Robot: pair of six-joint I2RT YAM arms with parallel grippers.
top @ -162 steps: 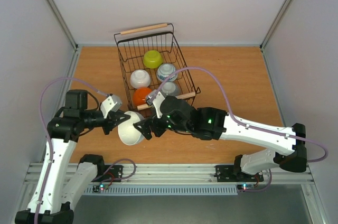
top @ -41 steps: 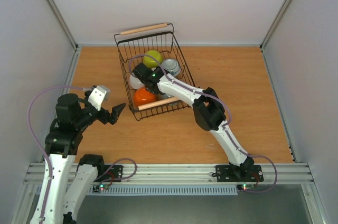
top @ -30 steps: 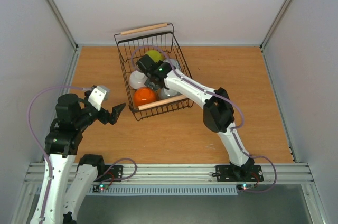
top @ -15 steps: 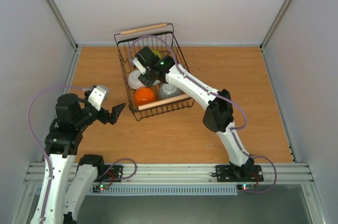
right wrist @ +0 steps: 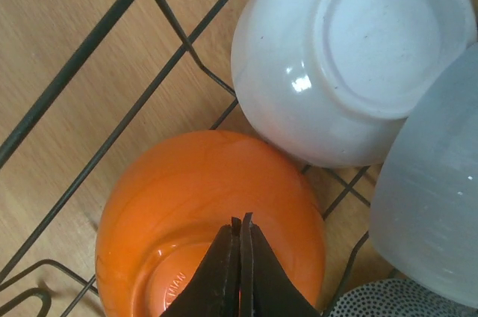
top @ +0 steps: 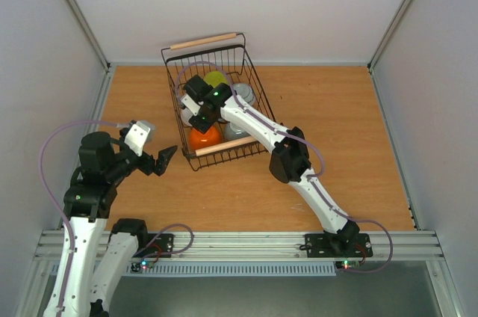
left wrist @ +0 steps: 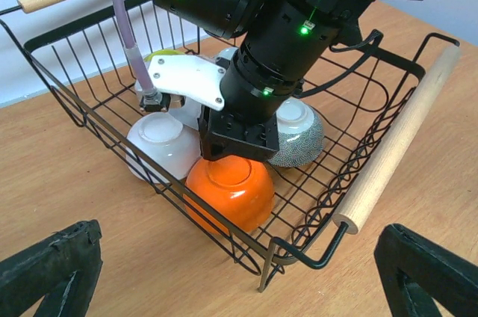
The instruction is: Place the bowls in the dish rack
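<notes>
The right claw (right wrist: 240, 229) has its two fingers pressed together with nothing between them. Its tips are over the upturned base of the glossy orange bowl (right wrist: 187, 205); whether they touch it I cannot tell. Just beside that bowl lies a plain white bowl (right wrist: 351, 55), also base up, with a grey speckled bowl (left wrist: 299, 134) close by. All of them sit inside the black wire dish rack with wooden rod handles (left wrist: 399, 137).

Every bowl I can make out is already in the rack, so the step looks like getting out cleanly. That calls for a straight rise, fingers together, until the wrist is above the rim wires and the near handle. A sideways drag could tip the orange bowl against its neighbours.

The left claw (top: 164, 160) hangs spread and empty over the wooden bench (top: 336, 122), well apart from the rack.
</notes>
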